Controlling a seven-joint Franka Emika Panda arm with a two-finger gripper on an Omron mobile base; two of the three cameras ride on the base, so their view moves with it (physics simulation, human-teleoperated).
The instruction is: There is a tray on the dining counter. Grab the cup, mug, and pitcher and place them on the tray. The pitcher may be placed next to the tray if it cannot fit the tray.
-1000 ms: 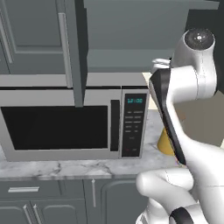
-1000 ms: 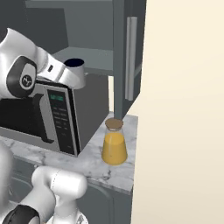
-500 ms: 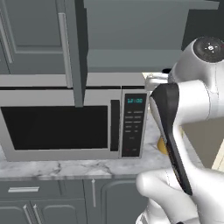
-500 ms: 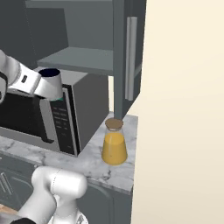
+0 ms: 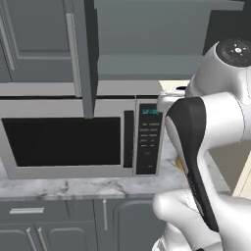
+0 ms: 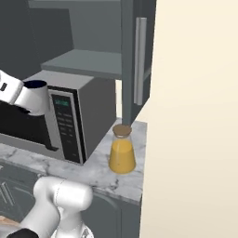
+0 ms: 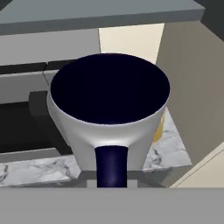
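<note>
We see the mug [image 7: 109, 118] filling the hand view, pale grey-white outside, dark navy inside, its navy handle pointing down toward the camera. The end effector [image 7: 111, 181] pinches the mug at that handle side; the fingertips themselves are hidden behind the mug and the handle. In the right base view the mug [image 6: 36, 96] hangs in the air, clear of the surface, in front of the microwave [image 6: 65, 118] and level with its control panel, the navy opening facing up.

The pitcher [image 6: 122, 151] stands upright on the marble surface [image 6: 109, 174], just to the right of the microwave and close beside the cream wall, with yellow-orange liquid in its lower part and a brown lid on top. In the hand view a sliver of it [image 7: 159, 127] peeks out behind the mug's right side. The left base view shows the microwave [image 5: 78, 135] under the grey cabinets, with the arm's white and dark links covering the right side.
</note>
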